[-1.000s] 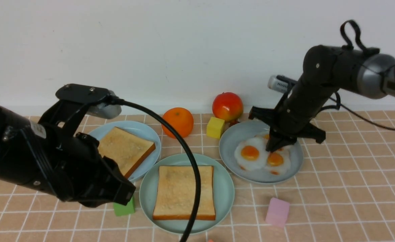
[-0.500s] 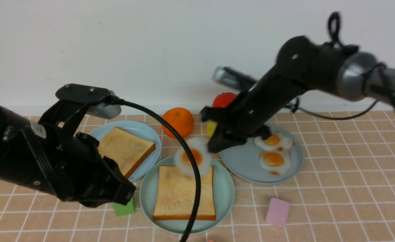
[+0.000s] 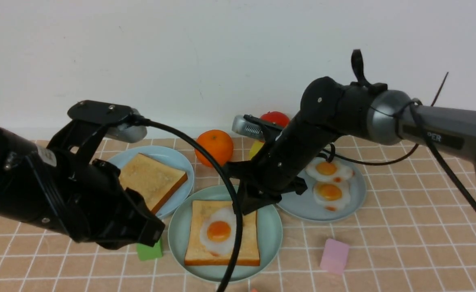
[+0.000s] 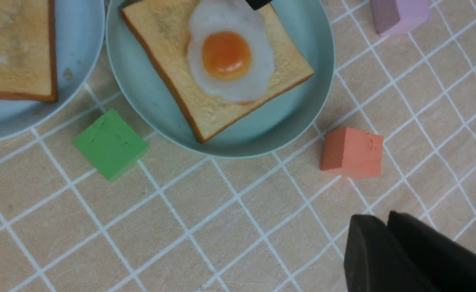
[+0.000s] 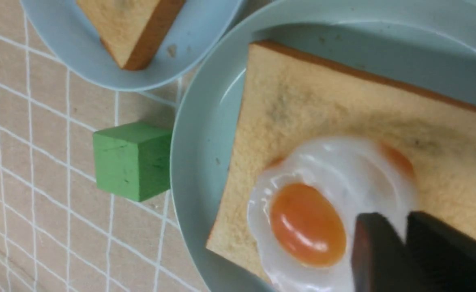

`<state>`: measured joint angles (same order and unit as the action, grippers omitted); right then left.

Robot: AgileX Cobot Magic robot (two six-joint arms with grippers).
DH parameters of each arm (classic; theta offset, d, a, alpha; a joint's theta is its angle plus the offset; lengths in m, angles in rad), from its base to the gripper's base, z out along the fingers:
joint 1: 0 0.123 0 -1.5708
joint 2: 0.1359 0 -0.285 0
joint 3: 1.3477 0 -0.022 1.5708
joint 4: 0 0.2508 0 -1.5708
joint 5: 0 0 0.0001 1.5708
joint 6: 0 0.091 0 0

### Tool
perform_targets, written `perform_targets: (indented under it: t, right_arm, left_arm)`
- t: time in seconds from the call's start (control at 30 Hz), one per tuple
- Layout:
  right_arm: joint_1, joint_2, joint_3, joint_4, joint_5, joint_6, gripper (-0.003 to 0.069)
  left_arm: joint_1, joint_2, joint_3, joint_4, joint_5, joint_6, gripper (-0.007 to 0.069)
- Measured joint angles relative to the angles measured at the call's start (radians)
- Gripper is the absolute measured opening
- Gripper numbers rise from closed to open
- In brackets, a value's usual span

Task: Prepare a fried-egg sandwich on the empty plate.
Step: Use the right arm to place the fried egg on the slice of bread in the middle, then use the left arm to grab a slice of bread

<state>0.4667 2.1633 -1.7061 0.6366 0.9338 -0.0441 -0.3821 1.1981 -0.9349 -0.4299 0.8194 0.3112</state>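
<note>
The fried egg (image 3: 217, 231) lies flat on a slice of toast (image 3: 197, 249); the toast is on the mint-green plate (image 3: 271, 239); this plate sits by the near edge of the table (image 3: 404, 243), about the middle. The right gripper (image 3: 248, 207) hangs just over the far edge of that toast, its fingers a little apart, holding nothing; the left gripper (image 4: 384, 220) is over the table by the near edge, fingers together, empty. A second slice of toast (image 3: 151, 180) lies on the sky-blue plate (image 3: 177, 157), further back and left; two more eggs (image 3: 329, 191) lie on the grey-blue plate (image 3: 303, 207) toward the right; a green block (image 3: 149, 252) sits just beside the mint-green plate.
</note>
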Motion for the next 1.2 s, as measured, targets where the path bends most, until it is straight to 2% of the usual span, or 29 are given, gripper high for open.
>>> perform_targets:
  t: [0.1, 0.13, 0.17, 0.3, 0.33, 0.4, 0.5, 0.53, 0.57, 0.67, 0.73, 0.83, 1.03, 1.1, 1.2]
  right_arm:
    - [-0.013, -0.045, 0.002, -0.004, 0.016, -0.028, 0.029]
    - [-0.014, -0.054, 0.002, -0.005, 0.017, -0.037, 0.0297]
    - [-0.024, -0.088, 0.002, -0.009, 0.036, -0.069, 0.0335]
    - [-0.051, -0.247, 0.002, -0.039, 0.129, -0.174, 0.0369]
    - [-0.053, -0.256, 0.002, -0.042, 0.14, -0.177, 0.0368]
    - [-0.057, -0.35, 0.002, -0.08, 0.203, -0.204, 0.0351]
    - [-0.054, -0.45, 0.007, -0.108, 0.26, -0.215, 0.0303]
    - [-0.046, -0.504, 0.024, -0.11, 0.268, -0.216, 0.0272]
    - [-0.046, -0.511, 0.024, -0.11, 0.269, -0.216, 0.0267]
    - [-0.017, -0.618, 0.097, -0.11, 0.262, -0.232, 0.0181]
    - [0.008, -0.675, 0.148, -0.109, 0.248, -0.251, 0.0144]
    - [0.054, -0.757, 0.255, -0.108, 0.214, -0.299, 0.009]
    - [0.118, -0.879, 0.431, -0.066, 0.131, -0.399, 0.0041]
    - [0.121, -0.908, 0.472, -0.041, 0.111, -0.414, 0.0039]
    - [0.122, -0.927, 0.499, -0.025, 0.104, -0.423, 0.0039]
  left_arm:
    - [0.0, 0.0, 0.0, 0.006, -0.042, -0.001, 0.0071]
    - [0.0, 0.001, 0.0, 0.007, -0.046, -0.001, 0.0071]
    - [0.0, 0.005, 0.0, 0.02, -0.085, -0.016, 0.0072]
    - [0.029, 0.059, 0.0, 0.069, -0.243, -0.118, 0.0074]
    - [0.033, 0.063, -0.001, 0.07, -0.243, -0.124, 0.0074]
    - [0.104, 0.133, -0.026, 0.082, -0.246, -0.188, 0.0065]
    - [0.215, 0.246, -0.103, 0.077, -0.173, -0.223, 0.0038]
    - [0.267, 0.307, -0.155, 0.069, -0.131, -0.228, 0.0028]
    - [0.281, 0.324, -0.171, 0.067, -0.12, -0.228, 0.0027]
    - [0.357, 0.452, -0.291, 0.068, -0.061, -0.238, 0.0036]
    - [0.368, 0.509, -0.344, 0.093, -0.051, -0.239, 0.0064]
    - [0.361, 0.6, -0.432, 0.175, -0.049, -0.239, 0.0151]
    - [0.334, 0.779, -0.585, 0.317, -0.064, -0.214, 0.0385]
    - [0.332, 0.839, -0.627, 0.328, -0.065, -0.189, 0.0425]
    - [0.332, 0.913, -0.676, 0.327, -0.067, -0.144, 0.0435]
